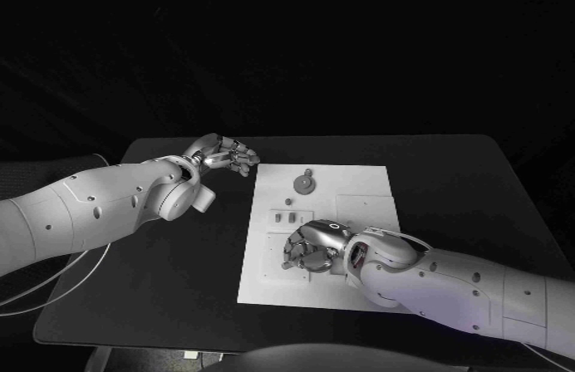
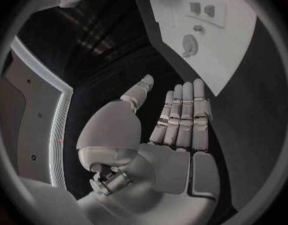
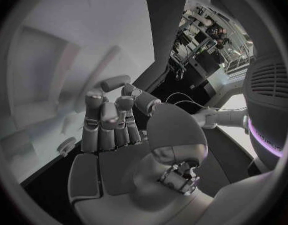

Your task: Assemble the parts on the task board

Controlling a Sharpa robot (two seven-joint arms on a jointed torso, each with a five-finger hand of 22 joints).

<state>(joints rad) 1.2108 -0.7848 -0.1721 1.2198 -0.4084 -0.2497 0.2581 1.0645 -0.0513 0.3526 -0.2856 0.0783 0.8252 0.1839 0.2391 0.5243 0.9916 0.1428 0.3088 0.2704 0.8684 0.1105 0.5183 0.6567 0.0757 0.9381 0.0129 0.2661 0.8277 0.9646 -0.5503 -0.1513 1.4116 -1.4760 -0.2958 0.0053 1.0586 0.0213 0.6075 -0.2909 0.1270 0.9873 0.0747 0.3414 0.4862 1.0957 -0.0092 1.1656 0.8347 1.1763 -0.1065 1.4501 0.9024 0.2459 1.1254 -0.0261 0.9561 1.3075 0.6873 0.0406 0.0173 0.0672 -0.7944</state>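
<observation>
The white task board [image 1: 360, 191] lies in the middle of the black table. On its far part sit a round grey part [image 1: 306, 183], a small peg [image 1: 287, 199] and two small block parts [image 1: 287, 217]. My right hand [image 1: 314, 246] rests low over the board's near-left area, its fingers [image 3: 109, 116] curled down toward the plate; whether they hold a part is hidden. A small round knob [image 3: 67, 146] lies beside that hand. My left hand [image 1: 225, 154] hovers over the table just off the board's far-left corner, its fingers [image 2: 184, 115] straight and holding nothing. The left wrist view shows the round part [image 2: 189, 45] and the blocks [image 2: 201, 8].
Bare black table [image 1: 455, 181] stretches to the right of the board and beyond it. My left forearm [image 1: 108, 206] crosses the table's left side. A cable [image 1: 48, 289] hangs off the table's near-left edge.
</observation>
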